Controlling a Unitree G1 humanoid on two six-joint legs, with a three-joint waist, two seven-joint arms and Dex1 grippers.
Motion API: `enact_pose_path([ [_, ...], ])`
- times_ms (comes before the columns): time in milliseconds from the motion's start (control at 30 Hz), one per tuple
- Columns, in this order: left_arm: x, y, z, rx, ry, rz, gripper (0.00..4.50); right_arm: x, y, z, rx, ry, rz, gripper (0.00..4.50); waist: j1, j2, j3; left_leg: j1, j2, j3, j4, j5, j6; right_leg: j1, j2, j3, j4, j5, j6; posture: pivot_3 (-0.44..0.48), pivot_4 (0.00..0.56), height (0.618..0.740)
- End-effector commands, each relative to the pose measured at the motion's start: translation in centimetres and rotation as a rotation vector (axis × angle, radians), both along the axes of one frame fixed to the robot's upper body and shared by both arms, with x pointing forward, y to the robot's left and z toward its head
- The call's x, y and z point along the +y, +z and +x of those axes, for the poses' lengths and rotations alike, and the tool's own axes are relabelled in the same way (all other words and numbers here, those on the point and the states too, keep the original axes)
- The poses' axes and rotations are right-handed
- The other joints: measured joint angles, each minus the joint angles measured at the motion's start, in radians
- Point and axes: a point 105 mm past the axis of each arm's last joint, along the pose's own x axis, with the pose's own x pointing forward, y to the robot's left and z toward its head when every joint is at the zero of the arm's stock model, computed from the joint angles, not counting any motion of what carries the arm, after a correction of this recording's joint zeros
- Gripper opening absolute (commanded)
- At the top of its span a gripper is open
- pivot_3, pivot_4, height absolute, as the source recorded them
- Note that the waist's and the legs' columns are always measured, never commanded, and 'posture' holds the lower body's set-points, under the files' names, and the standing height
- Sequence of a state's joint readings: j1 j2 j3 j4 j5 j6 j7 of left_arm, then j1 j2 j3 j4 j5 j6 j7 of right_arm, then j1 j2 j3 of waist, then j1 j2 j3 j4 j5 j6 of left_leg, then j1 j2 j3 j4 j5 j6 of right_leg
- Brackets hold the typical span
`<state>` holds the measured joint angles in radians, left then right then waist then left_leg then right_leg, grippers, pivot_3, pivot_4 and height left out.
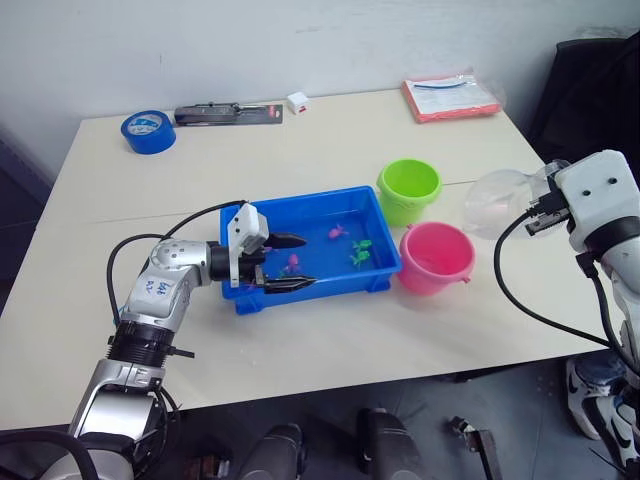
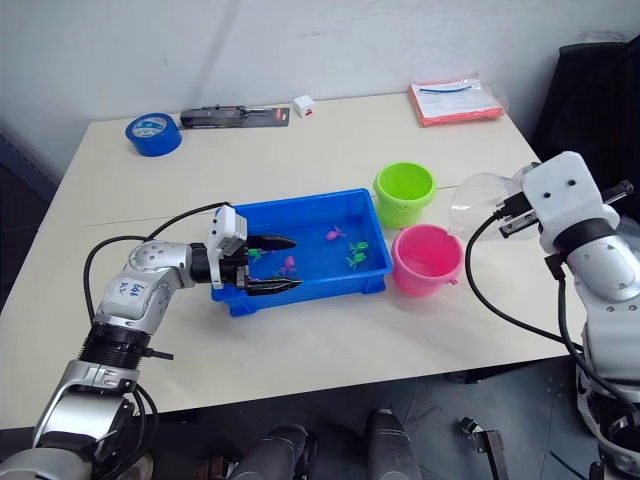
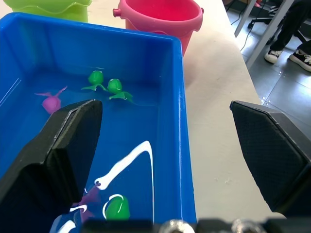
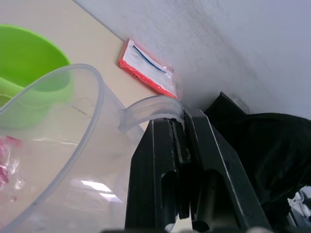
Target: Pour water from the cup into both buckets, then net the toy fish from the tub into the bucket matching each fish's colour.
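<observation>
The blue tub (image 1: 250, 292) holds water and several toy fish: a pink one (image 1: 337, 232), green ones (image 3: 107, 86) and another pink one (image 1: 292, 264). My left gripper (image 1: 300, 262) is open and straddles the tub's near wall, one finger (image 3: 63, 145) inside over the water and the other outside over the table. The green bucket (image 1: 408, 190) and the pink bucket (image 1: 435, 257) stand just right of the tub. To their right, above the table edge, my right gripper (image 4: 182, 126) is shut on the handle of the clear cup (image 1: 500, 205). The cup is tipped on its side, mouth toward the buckets.
At the table's back lie a blue tape roll (image 1: 148, 131), a black tool pack (image 1: 228, 113), a small white cube (image 1: 297, 102) and a red pouch (image 1: 450, 97). A black chair (image 1: 600, 90) stands off the right edge.
</observation>
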<state>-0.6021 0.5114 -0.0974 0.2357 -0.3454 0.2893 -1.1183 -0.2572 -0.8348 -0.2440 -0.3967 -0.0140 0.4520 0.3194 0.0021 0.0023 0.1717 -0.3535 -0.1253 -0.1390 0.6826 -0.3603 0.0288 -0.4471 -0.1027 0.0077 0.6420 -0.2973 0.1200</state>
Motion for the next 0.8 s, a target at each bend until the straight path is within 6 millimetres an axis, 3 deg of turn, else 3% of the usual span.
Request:
enact_pose_path([
  [33, 0.0, 0.5, 0.0, -0.028, -0.009, -0.007, 4.50, 1.1, 2.1, -0.9, -0.090, 0.028, -0.100, 0.69, -0.001, 0.000, 0.000, 0.000, 0.000, 0.000, 0.000, 0.000, 0.000, 0.000, 0.000, 0.000, 0.000, 0.000, 0.000, 0.000, 0.150, 0.740],
  [800, -0.4, 1.1, -0.7, -0.034, -0.015, -0.010, 4.50, 2.2, 1.9, -0.5, -0.121, 0.047, -0.194, 0.69, 0.000, 0.000, 0.000, 0.000, 0.000, 0.000, 0.000, 0.000, 0.000, 0.000, 0.000, 0.000, 0.000, 0.000, 0.000, 0.000, 0.150, 0.740],
])
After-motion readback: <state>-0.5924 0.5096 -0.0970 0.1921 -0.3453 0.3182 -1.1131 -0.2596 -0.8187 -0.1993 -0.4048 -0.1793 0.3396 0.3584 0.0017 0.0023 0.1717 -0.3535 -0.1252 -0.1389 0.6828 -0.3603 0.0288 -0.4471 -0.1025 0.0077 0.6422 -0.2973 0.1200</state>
